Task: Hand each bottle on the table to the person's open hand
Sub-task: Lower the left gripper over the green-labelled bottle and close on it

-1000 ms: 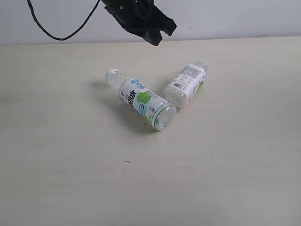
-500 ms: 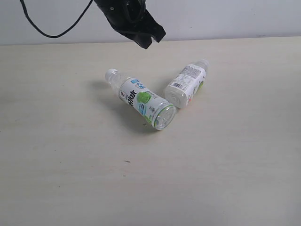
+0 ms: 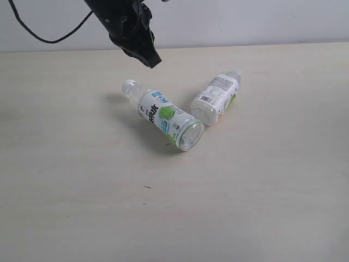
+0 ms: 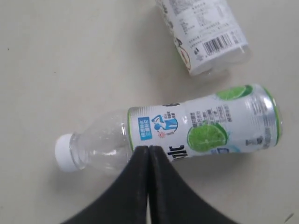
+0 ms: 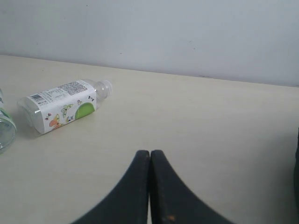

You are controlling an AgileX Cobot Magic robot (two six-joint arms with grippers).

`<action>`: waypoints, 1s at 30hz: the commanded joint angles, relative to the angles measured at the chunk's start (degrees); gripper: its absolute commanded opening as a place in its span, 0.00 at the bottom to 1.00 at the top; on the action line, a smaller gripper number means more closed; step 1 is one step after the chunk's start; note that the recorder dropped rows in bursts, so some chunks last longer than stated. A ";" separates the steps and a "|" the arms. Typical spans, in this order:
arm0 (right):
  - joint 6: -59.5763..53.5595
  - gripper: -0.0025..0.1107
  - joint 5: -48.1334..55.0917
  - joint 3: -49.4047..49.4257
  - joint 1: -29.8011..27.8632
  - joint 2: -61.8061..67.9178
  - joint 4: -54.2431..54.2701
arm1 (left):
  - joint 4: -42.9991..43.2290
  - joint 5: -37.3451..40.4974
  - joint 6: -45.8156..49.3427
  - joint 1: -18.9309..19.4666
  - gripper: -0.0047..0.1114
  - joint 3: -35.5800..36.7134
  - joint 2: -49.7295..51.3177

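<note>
The left gripper [image 3: 148,57] hangs over the lime bottle [image 3: 163,114] near its cap end, jaws pressed together and empty. They must part before any grasp. Just right of the lime bottle lies the second bottle [image 3: 215,98], bases near each other, with open table [image 3: 262,191] all round. The right gripper [image 5: 149,156], well right of the lime bottle, is likewise closed on nothing.

Left claw [image 4: 148,150] and right claw [image 5: 150,154] matte black, smoothly tapered — thin black cable [image 3: 49,41] behind the left arm [image 3: 117,22].

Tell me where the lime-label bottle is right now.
In the exterior view the lime-label bottle lies on its side near the middle of the table, just left of the other bottle, their bases close together and caps pointing apart.
</note>
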 commanded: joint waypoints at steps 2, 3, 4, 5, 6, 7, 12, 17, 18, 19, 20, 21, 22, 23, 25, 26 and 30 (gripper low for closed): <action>0.00 0.02 -0.49 0.31 -0.28 -0.35 -0.06 | -0.51 2.21 32.36 -0.03 0.04 0.18 -0.55; 0.00 0.02 -0.49 0.31 -0.28 -0.35 -0.06 | -0.51 3.31 38.07 -0.03 0.04 0.18 -0.55; 0.00 0.02 -0.49 0.31 -0.28 -0.35 -0.06 | -0.51 4.81 44.98 -0.03 0.04 0.18 -0.55; 0.00 0.02 -0.49 0.31 -0.28 -0.35 -0.06 | -0.67 6.44 50.69 -0.03 0.04 0.18 -0.55; 0.00 0.02 -0.49 0.31 -0.28 -0.35 -0.06 | -0.77 7.58 54.59 -0.03 0.04 0.30 -0.55; 0.00 0.02 -0.49 0.31 -0.28 -0.35 -0.06 | -0.77 7.95 57.13 -0.03 0.04 0.54 -0.55; 0.00 0.02 -0.49 0.31 -0.28 -0.35 -0.06 | -5.73 6.72 59.30 -0.03 0.04 1.14 0.16; 0.00 0.02 -0.49 0.31 -0.28 -0.35 -0.06 | -9.44 6.83 65.99 -0.24 0.22 1.14 1.39; 0.00 0.02 -0.49 0.31 -0.28 -0.35 -0.06 | -8.92 6.83 67.58 -0.39 0.29 1.14 1.39; 0.00 0.02 -0.49 0.31 -0.28 -0.35 -0.06 | -8.35 6.83 68.57 -0.50 0.35 1.14 1.39; 0.00 0.02 -0.49 0.31 -0.28 -0.35 -0.06 | -7.77 6.45 68.84 -0.64 0.42 1.14 1.39; 0.00 0.02 -0.49 0.31 -0.28 -0.35 -0.06 | -7.66 6.17 68.84 -0.76 0.50 1.14 1.39; 0.00 0.02 -0.49 0.31 -0.28 -0.35 -0.06 | -7.66 6.01 68.84 -0.76 0.56 1.14 1.39; 0.00 0.02 -0.49 0.31 -0.28 -0.35 -0.06 | -7.66 5.62 68.84 -0.76 0.62 1.14 1.39; 0.00 0.02 -0.49 0.31 -0.28 -0.35 -0.06 | -7.66 4.08 68.84 -0.76 0.69 1.14 1.39; 0.00 0.02 -0.49 0.31 -0.28 -0.35 -0.06 | -7.79 3.59 68.84 -0.76 0.71 1.14 1.39; 0.00 0.02 -0.49 0.31 -0.28 -0.35 -0.06 | -7.79 2.48 68.84 -0.76 0.71 1.14 1.39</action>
